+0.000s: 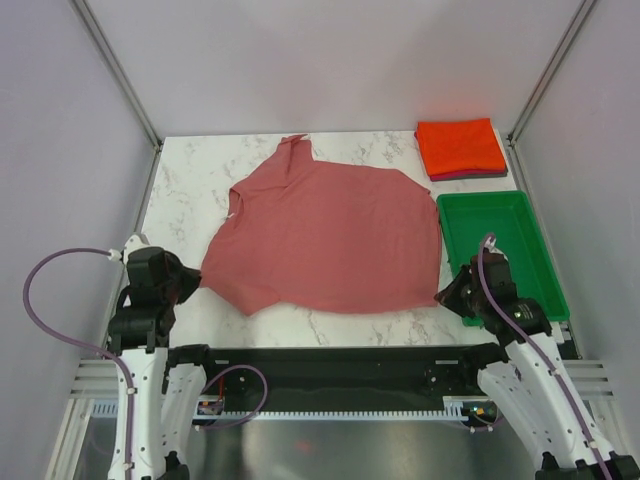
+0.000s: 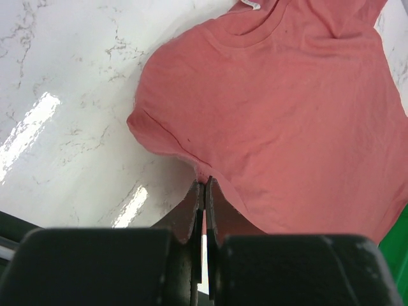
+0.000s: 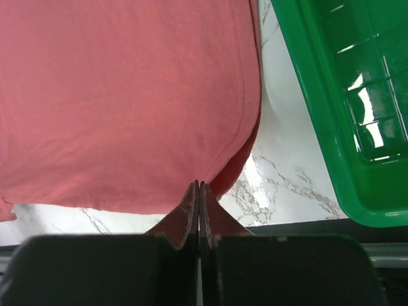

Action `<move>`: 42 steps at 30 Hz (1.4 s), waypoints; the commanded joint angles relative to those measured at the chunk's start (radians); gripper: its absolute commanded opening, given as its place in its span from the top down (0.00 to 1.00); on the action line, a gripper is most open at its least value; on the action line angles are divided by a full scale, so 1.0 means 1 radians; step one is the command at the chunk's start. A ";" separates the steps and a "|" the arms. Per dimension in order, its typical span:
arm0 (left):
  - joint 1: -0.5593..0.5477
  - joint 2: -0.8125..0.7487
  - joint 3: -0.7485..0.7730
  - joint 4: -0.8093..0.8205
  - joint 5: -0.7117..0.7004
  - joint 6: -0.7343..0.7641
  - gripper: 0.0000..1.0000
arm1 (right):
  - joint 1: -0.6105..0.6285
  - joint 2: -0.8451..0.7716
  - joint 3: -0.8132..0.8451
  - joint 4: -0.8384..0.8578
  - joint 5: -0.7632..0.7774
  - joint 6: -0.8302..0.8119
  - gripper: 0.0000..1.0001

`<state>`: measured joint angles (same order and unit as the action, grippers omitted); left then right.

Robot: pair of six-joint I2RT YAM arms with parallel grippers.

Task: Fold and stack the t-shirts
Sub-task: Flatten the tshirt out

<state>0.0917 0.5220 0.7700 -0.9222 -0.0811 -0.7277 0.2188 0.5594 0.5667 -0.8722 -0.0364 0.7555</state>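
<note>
Bare worktop point(image 1: 180, 190) is open down the left of the frame and along the top on either side of the sleeve, up to the folded stack point(image 1: 460, 148) at upper right. The spread shirt point(image 1: 330, 235) covers the centre. The tray point(image 1: 500, 215) fills the right side, just beside the shirt. The left end effector point(image 1: 192, 281) and right end effector point(image 1: 447, 296) occupy the shirt's lower corners.

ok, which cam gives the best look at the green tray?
Top external: nearly the whole green tray shows, with only its near edge partly behind the right arm. Right wrist shows only one corner and part of its ribbed floor. Left wrist catches just a green sliver at its frame's lower right edge.
</note>
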 commanded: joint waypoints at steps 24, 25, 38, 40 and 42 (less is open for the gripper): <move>0.002 0.210 1.293 0.108 0.135 -0.104 0.98 | 0.001 0.234 1.392 -0.023 -0.148 -0.042 1.00; 0.000 0.211 1.310 0.108 0.135 -0.108 0.98 | 0.001 0.240 1.410 -0.055 -0.139 -0.042 1.00; 0.000 0.648 1.404 0.209 0.102 0.004 0.98 | 0.001 0.629 1.335 0.306 -0.126 -0.064 1.00; 0.000 0.752 1.408 0.247 0.136 0.017 0.98 | 0.001 0.750 1.345 0.399 -0.126 -0.067 1.00; 0.000 0.826 1.442 0.301 0.138 0.040 0.98 | 0.001 0.833 1.374 0.508 -0.166 -0.070 1.00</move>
<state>0.0917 1.2438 2.1921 -0.7101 0.0368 -0.7525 0.2199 1.2789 1.9259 -0.5720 -0.1642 0.6853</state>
